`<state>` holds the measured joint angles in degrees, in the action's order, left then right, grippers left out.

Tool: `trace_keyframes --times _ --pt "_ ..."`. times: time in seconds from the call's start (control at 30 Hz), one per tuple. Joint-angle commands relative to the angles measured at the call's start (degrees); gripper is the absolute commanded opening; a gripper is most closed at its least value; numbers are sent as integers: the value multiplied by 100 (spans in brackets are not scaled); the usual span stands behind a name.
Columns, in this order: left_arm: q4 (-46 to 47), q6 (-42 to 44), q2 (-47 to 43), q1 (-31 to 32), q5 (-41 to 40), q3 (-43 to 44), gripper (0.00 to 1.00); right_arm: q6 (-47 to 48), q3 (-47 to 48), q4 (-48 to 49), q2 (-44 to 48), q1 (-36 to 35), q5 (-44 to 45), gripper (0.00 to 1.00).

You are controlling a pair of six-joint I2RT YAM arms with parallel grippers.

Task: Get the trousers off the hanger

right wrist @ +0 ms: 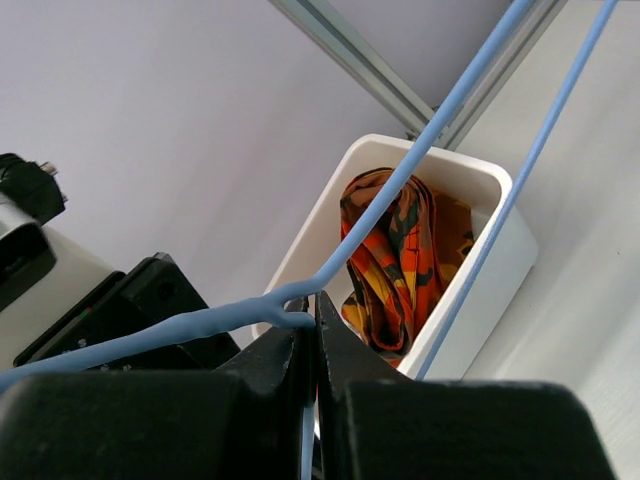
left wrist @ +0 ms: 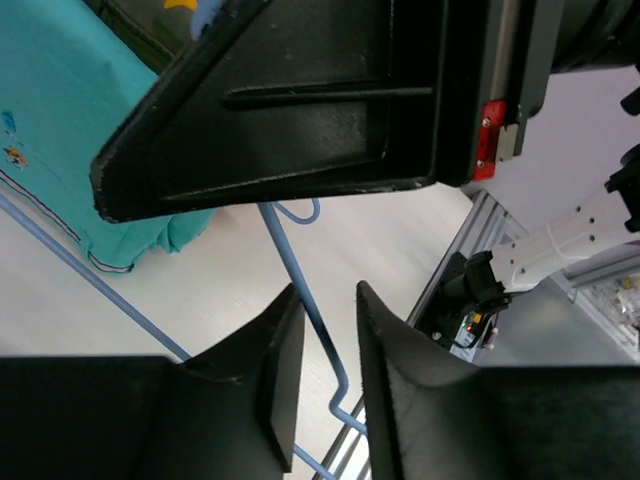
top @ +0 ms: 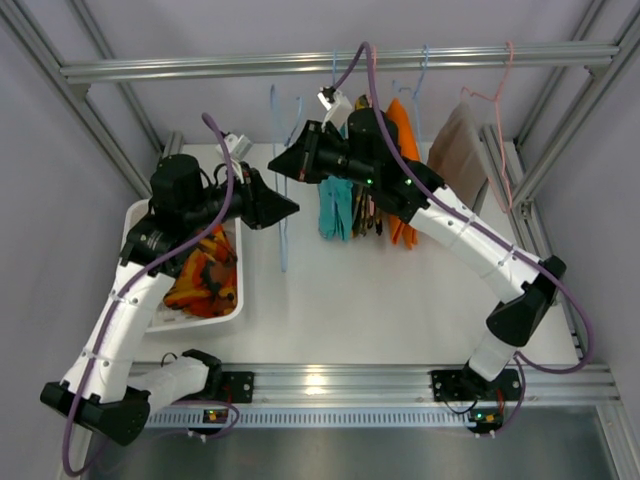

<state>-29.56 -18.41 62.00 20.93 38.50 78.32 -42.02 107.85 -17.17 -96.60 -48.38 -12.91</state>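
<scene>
1. Presently, patterned trousers point(top: 205, 275): soft crumpled cloth in orange, red and brown, lying in the white bin point(right wrist: 485, 290) at the left of the table point(top: 400, 300). They are off any hanger, so this part is judged done.
2. Teal trousers point(top: 335, 208): soft cloth with small printed motifs, hanging folded below the rail point(top: 300, 65) over mid-table. Judged yet to be removed.
3. Blue hanger point(right wrist: 210, 325): thin bent wire, bare, between the bin and the teal trousers.
4. Right jaws: pressed together on the hanger's neck.
5. Left jaws: narrowly spread, with the hanger's lower wire between them. No clamp is visible.
6. Orange garment point(top: 402, 140) and brown garment point(top: 460, 150): hanging further right.
</scene>
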Motion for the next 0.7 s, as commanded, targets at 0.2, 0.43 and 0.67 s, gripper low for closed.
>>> trace_keyframes --times 0.2,0.43,0.67 --pt "1250 -1338 -188 25 219 -414 0 89 -282 284 492 -58 -247 37" --pt "1725 -2183 -162 -45 395 -379 0 238 -668 319 932 293 -327 98" --pt "1936 -2518 312 -273 386 -178 0 387 -1230 223 1503 698 -370 99"
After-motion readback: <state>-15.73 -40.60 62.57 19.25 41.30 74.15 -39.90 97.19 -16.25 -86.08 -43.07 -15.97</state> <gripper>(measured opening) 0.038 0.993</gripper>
